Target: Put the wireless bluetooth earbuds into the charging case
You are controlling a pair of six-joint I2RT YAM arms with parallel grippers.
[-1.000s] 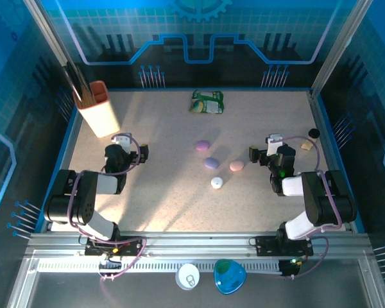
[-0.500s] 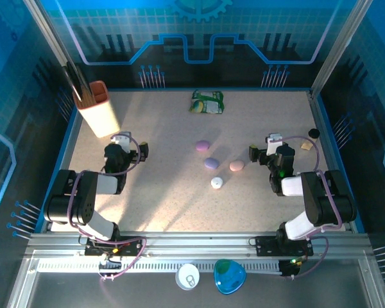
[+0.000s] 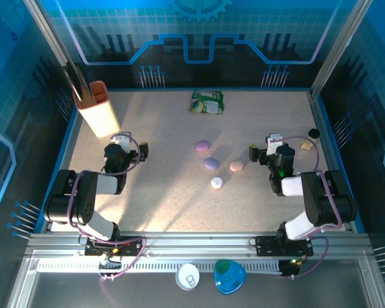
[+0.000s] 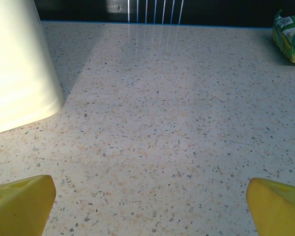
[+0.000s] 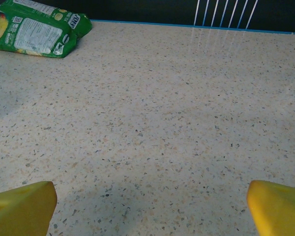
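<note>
Four pebble-like charging cases lie mid-table in the top view: a lilac case (image 3: pixel 202 145), a blue-lilac case (image 3: pixel 211 163), a pink case (image 3: pixel 237 166) and a white case (image 3: pixel 217 183). The tiny earbuds are hidden or too small to make out. My left gripper (image 3: pixel 123 142) hovers at the left, well apart from the cases. In the left wrist view it (image 4: pixel 150 201) is open, its yellow fingertips (image 4: pixel 19 201) wide apart over bare table. My right gripper (image 3: pixel 273 142) sits right of the pink case, also open (image 5: pixel 150 206) with nothing between its fingertips (image 5: pixel 278 206).
A cream cup (image 3: pixel 97 110) holding dark sticks stands at the back left, close ahead of the left gripper (image 4: pixel 17 69). A green packet (image 3: pixel 207 101) lies at the back middle. A small black disc (image 3: pixel 314 133) and a tan piece (image 3: pixel 306 145) lie at the right edge.
</note>
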